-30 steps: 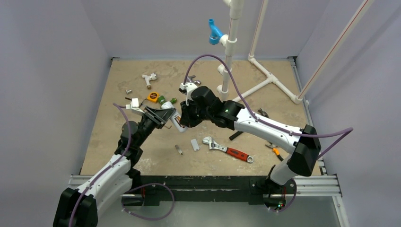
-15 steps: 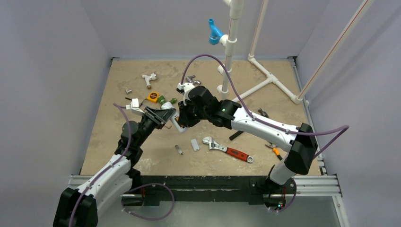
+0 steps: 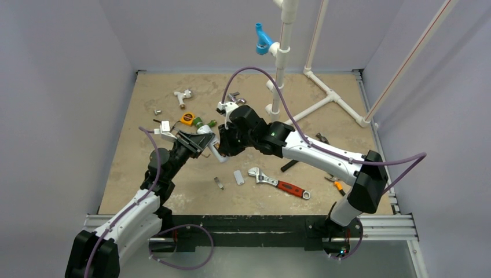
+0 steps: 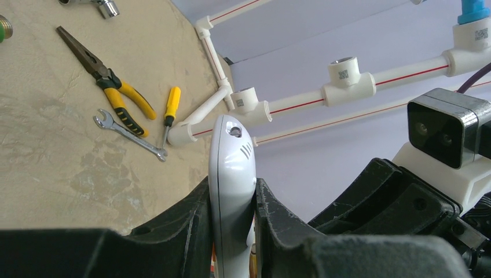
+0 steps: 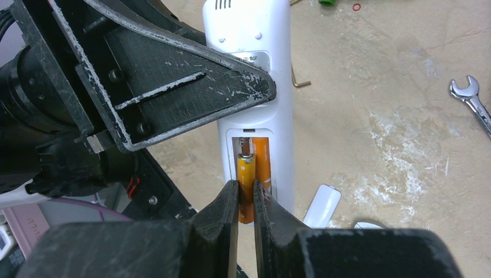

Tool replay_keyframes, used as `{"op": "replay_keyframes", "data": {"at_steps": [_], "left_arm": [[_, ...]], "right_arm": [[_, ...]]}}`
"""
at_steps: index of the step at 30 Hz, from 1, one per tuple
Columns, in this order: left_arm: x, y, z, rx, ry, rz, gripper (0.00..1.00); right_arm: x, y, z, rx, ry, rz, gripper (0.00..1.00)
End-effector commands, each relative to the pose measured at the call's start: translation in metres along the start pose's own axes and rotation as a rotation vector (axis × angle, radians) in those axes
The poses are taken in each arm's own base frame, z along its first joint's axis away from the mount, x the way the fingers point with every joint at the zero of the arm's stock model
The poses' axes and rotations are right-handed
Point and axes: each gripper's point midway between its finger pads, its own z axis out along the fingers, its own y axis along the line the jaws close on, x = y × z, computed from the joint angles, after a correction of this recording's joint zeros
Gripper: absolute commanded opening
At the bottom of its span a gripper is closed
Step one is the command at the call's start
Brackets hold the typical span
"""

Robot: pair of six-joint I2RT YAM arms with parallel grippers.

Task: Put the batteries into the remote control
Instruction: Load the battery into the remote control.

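My left gripper (image 4: 233,200) is shut on the white remote control (image 4: 231,174) and holds it above the table, back side open. In the right wrist view the remote (image 5: 255,63) shows its open battery bay. One orange battery (image 5: 263,165) lies in the bay. My right gripper (image 5: 245,194) is shut on the second orange battery (image 5: 246,182), held at the bay's left slot with its metal tip toward the spring. In the top view both grippers, left (image 3: 204,143) and right (image 3: 223,147), meet at the remote (image 3: 215,152) mid-table.
A loose white cover piece (image 3: 238,177) and a small metal cylinder (image 3: 218,183) lie near the front. A red-handled wrench (image 3: 279,183) lies to the right. Pliers (image 4: 110,87), a screwdriver (image 4: 170,107) and a spanner (image 4: 130,134) lie beyond. A white pipe frame (image 3: 282,58) stands behind.
My right arm has shifted slightly left toward the remote over the last second. The left arm has held still.
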Motion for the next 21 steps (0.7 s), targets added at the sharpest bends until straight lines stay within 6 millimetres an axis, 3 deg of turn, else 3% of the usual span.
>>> {"op": "replay_keyframes", "data": {"at_steps": [1,7,15,21], "left_arm": [[-0.0128,-0.0315,0.0013,0.088,-0.04,0.013,0.0],[-0.0121,-0.0308,0.0016,0.089,-0.036,0.011,0.0],[-0.0116,-0.0297,0.0011,0.087,-0.037,0.01,0.0],[-0.011,-0.0294,0.0014,0.087,-0.034,0.008,0.0]], "right_arm": [[-0.0161,0.0105,-0.0052,-0.008,-0.036,0.024,0.1],[-0.0165,0.0084,-0.0009,0.011,-0.032,0.033,0.12],[-0.0179,0.0074,-0.0015,0.023,-0.038,0.028,0.29],[-0.0205,0.0076,-0.0051,0.025,-0.053,0.023,0.32]]}}
